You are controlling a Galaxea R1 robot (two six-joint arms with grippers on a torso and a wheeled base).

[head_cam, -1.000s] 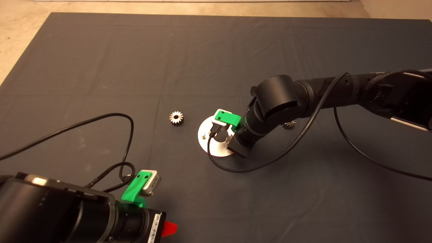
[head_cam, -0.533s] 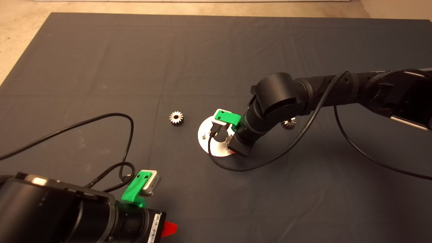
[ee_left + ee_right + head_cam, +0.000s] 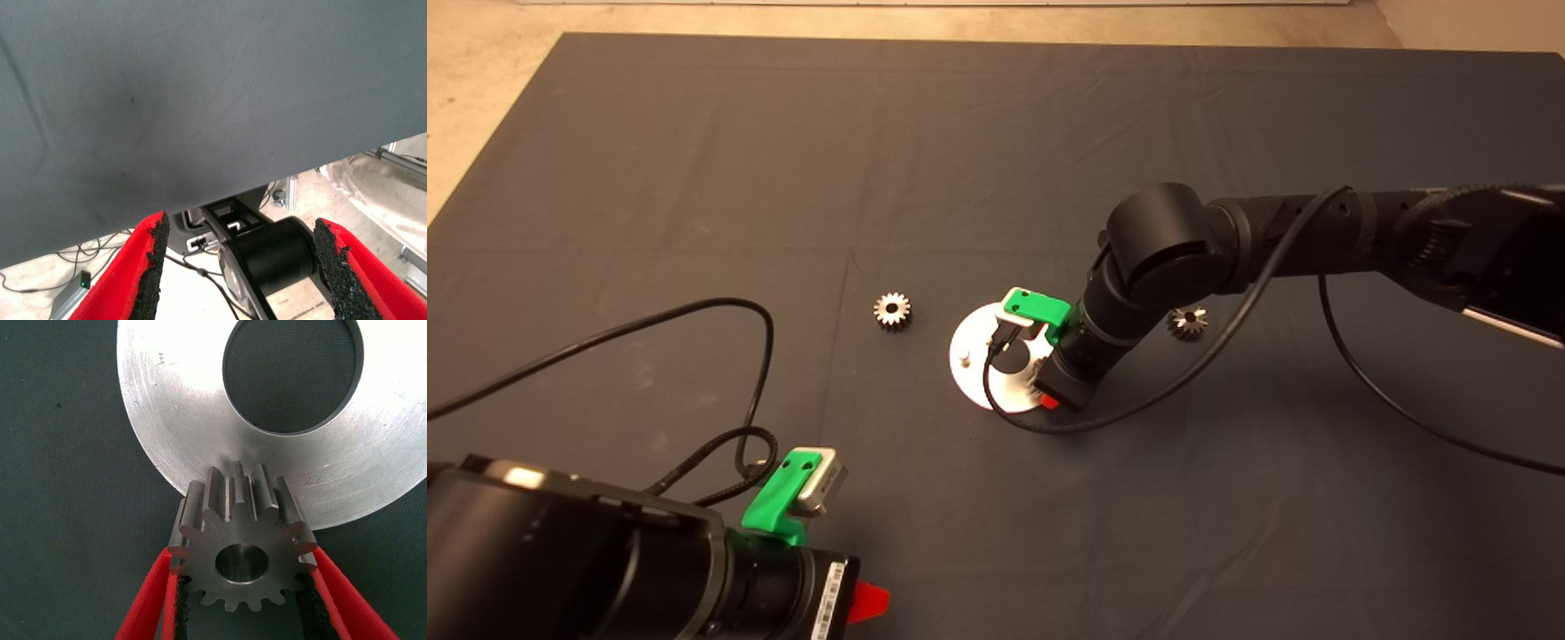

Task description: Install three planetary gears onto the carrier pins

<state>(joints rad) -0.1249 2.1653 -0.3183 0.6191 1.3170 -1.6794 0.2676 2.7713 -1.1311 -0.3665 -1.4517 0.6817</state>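
Note:
My right gripper (image 3: 1047, 397) hangs over the near right part of the round silver disc (image 3: 971, 372). It is shut on one planetary gear (image 3: 241, 550), which sits at the rim of the disc (image 3: 193, 420), beside the central hole (image 3: 290, 373). One carrier pin (image 3: 963, 357) shows on the disc's left side; the other pins are hidden by the gripper. A second gear (image 3: 892, 311) lies on the mat left of the disc. A third gear (image 3: 1188, 323) lies right of the arm. My left gripper (image 3: 867, 601) is parked at the lower left, and the left wrist view shows it (image 3: 240, 267) open and empty.
A black cable (image 3: 720, 307) loops across the mat on the left, from the left arm. Another cable (image 3: 1156, 391) hangs from the right arm and curves over the mat near the disc. The mat's near edge (image 3: 267, 183) and the floor beyond show in the left wrist view.
My right arm has shifted slightly to the right and nearer, still gripping its gear, uncovering more of the gear on the right. The left arm has stayed in place.

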